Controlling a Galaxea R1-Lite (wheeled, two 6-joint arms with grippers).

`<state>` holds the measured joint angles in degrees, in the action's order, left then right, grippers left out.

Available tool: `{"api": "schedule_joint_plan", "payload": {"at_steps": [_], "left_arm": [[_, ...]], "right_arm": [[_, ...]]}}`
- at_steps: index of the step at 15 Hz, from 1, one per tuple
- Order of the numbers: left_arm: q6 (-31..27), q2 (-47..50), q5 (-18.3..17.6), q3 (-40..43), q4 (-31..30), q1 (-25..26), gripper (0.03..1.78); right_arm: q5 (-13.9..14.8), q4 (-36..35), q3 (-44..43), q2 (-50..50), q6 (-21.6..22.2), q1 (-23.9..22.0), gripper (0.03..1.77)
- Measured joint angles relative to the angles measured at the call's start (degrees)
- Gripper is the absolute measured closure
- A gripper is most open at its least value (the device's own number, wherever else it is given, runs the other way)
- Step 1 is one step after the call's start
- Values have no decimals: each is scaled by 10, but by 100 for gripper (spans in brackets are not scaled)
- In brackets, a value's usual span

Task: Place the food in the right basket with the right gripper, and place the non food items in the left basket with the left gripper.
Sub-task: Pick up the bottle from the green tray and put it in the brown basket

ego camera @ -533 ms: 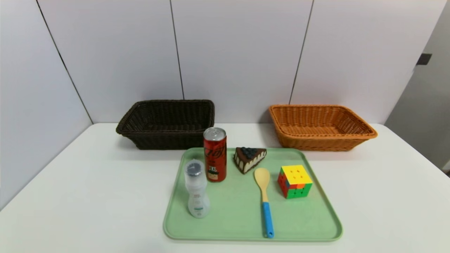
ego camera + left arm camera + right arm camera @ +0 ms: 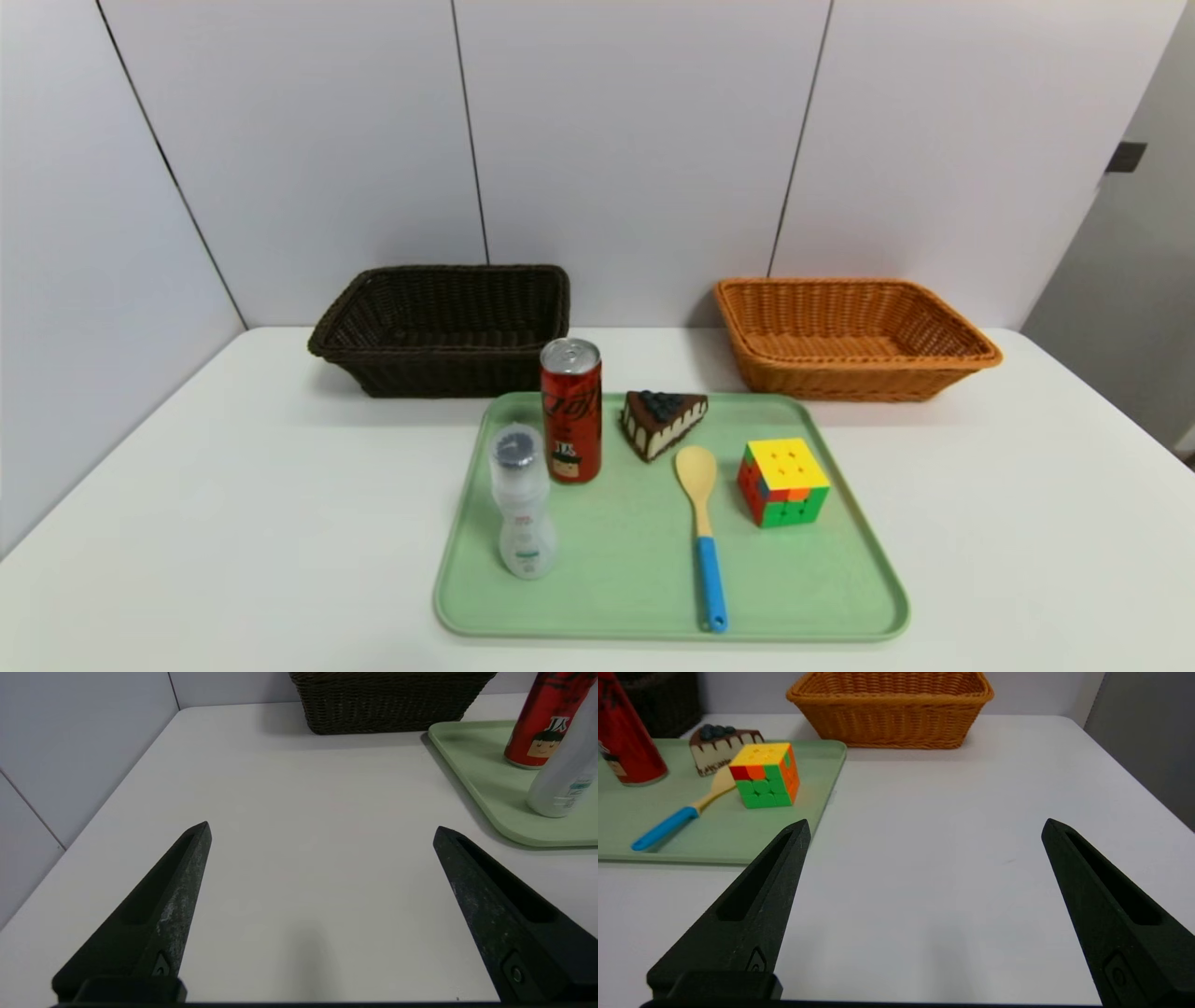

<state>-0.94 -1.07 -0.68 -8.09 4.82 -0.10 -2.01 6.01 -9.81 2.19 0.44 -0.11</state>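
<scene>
On a green tray [image 2: 840, 588] stand a red can [image 2: 571, 411], a chocolate cake wedge [image 2: 661, 422], a translucent bottle [image 2: 521, 504], a puzzle cube [image 2: 782, 482] and a blue-handled wooden spoon [image 2: 704, 532]. Behind them sit the dark brown left basket [image 2: 443, 329] and the orange right basket [image 2: 850, 338], both with nothing in them. My left gripper [image 2: 321, 830] hovers open over bare table left of the tray, near the bottle [image 2: 565, 779] and can [image 2: 542, 723]. My right gripper [image 2: 924, 828] hovers open over bare table right of the tray, near the cube [image 2: 765, 774]. Neither arm shows in the head view.
The white table [image 2: 233, 523] is bounded by a wall on its left side and at the back. Its right edge drops off beyond the orange basket [image 2: 892, 709]. Bare table lies on both sides of the tray [image 2: 714, 835].
</scene>
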Motion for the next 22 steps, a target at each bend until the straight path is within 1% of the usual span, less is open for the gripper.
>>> {"api": "schedule_joint_plan", "payload": {"at_steps": [2, 3, 5, 8, 11, 12, 14, 17, 18, 22], "left_arm": [[1, -38, -2, -106, 82, 0, 12], [3, -74, -2, -166, 130, 0, 12], [8, -157, -3, -272, 204, -1, 12], [15, -295, -4, -417, 283, -1, 12], [29, -413, -6, -511, 337, -1, 12], [41, -446, -11, -530, 346, -2, 12], [69, -494, -24, -560, 352, -8, 12], [112, -548, -25, -592, 348, -38, 12], [116, -561, -24, -597, 342, -48, 12], [116, -587, -23, -602, 339, -75, 12]], "right_arm": [[-15, 67, -122, 61, 23, 2, 9], [-21, 109, -196, 110, 36, 3, 9], [-29, 185, -330, 216, 53, 5, 9], [-35, 275, -515, 385, 65, 7, 9], [-37, 335, -650, 530, 74, 20, 9], [-37, 356, -683, 571, 76, 31, 9], [-29, 381, -723, 632, 90, 68, 9], [10, 385, -761, 702, 147, 138, 9], [24, 385, -768, 719, 166, 162, 9], [81, 386, -778, 771, 220, 264, 9]]}}
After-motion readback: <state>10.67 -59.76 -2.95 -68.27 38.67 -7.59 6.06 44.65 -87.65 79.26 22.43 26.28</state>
